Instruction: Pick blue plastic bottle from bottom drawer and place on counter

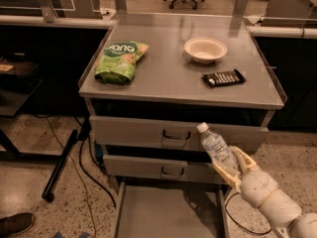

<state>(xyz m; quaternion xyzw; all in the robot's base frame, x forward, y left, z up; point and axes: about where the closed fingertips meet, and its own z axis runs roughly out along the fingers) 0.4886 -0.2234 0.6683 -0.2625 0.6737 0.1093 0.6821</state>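
Note:
The blue plastic bottle (216, 148) is clear with a white cap and a pale label. It is tilted, cap up and to the left, in front of the two upper drawers. My gripper (233, 165) is shut on the bottle's lower half and holds it in the air above the right side of the bottom drawer (168, 212). That drawer is pulled out and its grey floor is bare. The counter (168, 78) lies above and behind the bottle.
On the counter lie a green snack bag (120, 61), a white bowl (205, 49) and a dark wrapped bar (223, 78). Two shut drawers with loop handles (177, 135) sit under the counter. Cables and a black pole (62, 165) lie on the floor at the left.

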